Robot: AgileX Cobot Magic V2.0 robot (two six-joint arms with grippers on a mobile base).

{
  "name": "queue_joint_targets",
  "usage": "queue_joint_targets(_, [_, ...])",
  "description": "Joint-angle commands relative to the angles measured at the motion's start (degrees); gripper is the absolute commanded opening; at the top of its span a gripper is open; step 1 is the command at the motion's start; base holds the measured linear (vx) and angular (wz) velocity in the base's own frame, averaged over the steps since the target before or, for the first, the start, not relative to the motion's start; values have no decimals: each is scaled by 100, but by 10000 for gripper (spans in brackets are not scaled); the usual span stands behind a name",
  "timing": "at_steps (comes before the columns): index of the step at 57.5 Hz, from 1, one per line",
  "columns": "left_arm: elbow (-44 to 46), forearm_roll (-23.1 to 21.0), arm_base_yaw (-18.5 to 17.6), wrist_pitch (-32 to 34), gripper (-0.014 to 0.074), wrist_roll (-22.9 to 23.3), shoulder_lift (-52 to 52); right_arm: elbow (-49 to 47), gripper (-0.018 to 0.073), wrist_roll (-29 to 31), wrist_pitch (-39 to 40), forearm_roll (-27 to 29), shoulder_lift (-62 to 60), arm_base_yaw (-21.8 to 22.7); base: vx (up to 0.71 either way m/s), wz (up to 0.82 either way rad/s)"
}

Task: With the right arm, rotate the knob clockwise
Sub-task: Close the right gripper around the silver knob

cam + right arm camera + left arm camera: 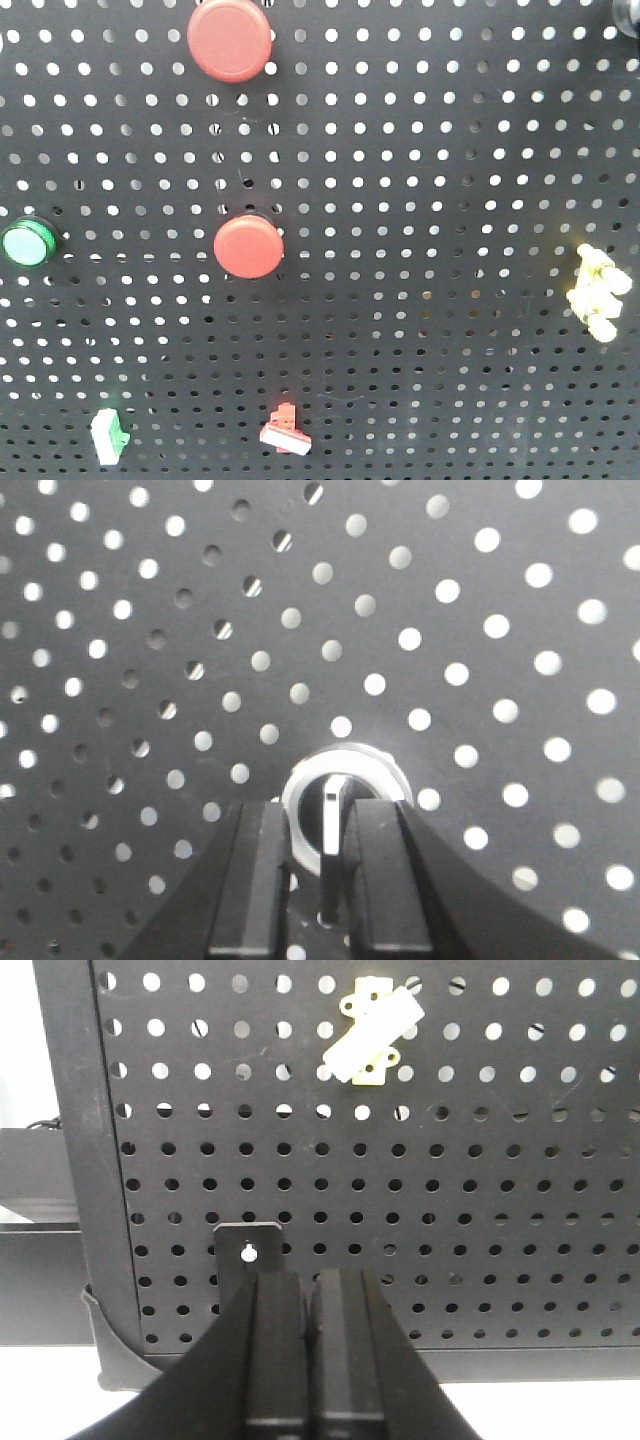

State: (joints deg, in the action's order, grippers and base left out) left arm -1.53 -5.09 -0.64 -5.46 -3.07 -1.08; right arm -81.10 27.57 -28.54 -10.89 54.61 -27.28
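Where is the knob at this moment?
In the right wrist view, the knob sits low in the centre of the perforated board, its upright handle between the two fingers of the right gripper.

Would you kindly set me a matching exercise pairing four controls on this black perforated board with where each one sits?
Things
1. large red round button
2. green round button
3. pale yellow toggle switch
4. silver-ringed metal knob

Places
A. right edge of the front view
B. between the right gripper's fingers
C. top of the front view
D. left edge of the front view

Pairs: 1-C, 2-D, 3-A, 4-B.
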Motion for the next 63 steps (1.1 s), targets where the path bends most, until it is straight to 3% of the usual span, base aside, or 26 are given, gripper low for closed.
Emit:
queue_joint_targets(1, [-65,-19,-11,490,-6,11,-60,-142,171,-32,429,-11,128,1,0,0])
queue_joint_targets(12, [-65,-19,-11,490,-6,11,-60,-142,-15,-778,371,-11,200,1,0,0])
queue_joint_targets(17, [-65,-19,-11,490,-6,11,-60,-142,-13,-1439,350,-11,213,1,0,0])
queue_joint_targets(28, [-65,-19,-11,490,-6,11,-60,-142,-9,-3732,202,47,232,1,0,0])
queue_joint_targets(33, [-65,-19,-11,490,-6,11,-60,-142,-9,-5070,212,201,232,1,0,0])
queue_joint_targets(44, [-65,-19,-11,490,-6,11,-60,-142,-9,-7637,404,970,232,1,0,0])
queue_joint_targets(52, [-65,-19,-11,490,-6,11,-60,-142,-9,-8343,805,1185,232,1,0,0])
queue_joint_targets(63, [-65,-19,-11,490,-6,11,-60,-142,-9,-8372,1086,961,232,1,0,0])
